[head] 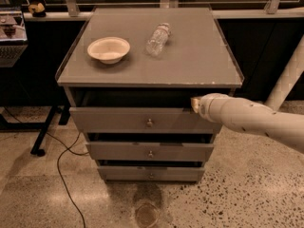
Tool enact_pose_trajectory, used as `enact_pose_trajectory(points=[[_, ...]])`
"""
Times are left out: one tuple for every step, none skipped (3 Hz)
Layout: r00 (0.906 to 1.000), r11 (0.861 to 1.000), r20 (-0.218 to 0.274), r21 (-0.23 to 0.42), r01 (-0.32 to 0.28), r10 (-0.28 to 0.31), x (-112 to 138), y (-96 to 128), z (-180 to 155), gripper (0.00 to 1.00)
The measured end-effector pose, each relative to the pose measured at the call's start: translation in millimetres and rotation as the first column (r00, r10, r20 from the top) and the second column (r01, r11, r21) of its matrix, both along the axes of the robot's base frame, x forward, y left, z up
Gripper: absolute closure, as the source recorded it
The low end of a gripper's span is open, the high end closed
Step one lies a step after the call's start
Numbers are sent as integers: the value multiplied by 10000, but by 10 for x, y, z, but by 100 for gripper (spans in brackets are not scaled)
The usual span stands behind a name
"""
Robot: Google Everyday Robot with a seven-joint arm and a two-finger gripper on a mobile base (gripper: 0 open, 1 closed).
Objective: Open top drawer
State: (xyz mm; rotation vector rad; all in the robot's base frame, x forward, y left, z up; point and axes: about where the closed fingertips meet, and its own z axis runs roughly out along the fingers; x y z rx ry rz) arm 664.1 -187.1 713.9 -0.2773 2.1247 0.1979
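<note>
The top drawer [114, 119] is the widest grey front under the cabinet top, with a small round metal knob [149, 123] at its centre. It stands pulled out a little, with a dark gap above its front. My white arm [251, 120] reaches in from the right. The gripper [194, 104] is at the drawer's upper right corner, at the dark gap above the front's top edge. Only its tip shows.
On the cabinet top [190, 56] sit a white bowl [109, 49] and a clear plastic bottle [157, 38] lying on its side. Two narrower drawers [150, 152] are below. A black cable [61, 165] runs on the floor at left. A white post [287, 80] stands at right.
</note>
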Motion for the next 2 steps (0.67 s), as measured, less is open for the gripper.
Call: enact_pose_trajectory(points=[[9997, 9997, -106, 123, 205, -204, 78, -25, -69, 100], [9987, 9990, -329, 229, 392, -384, 143, -47, -167, 100]])
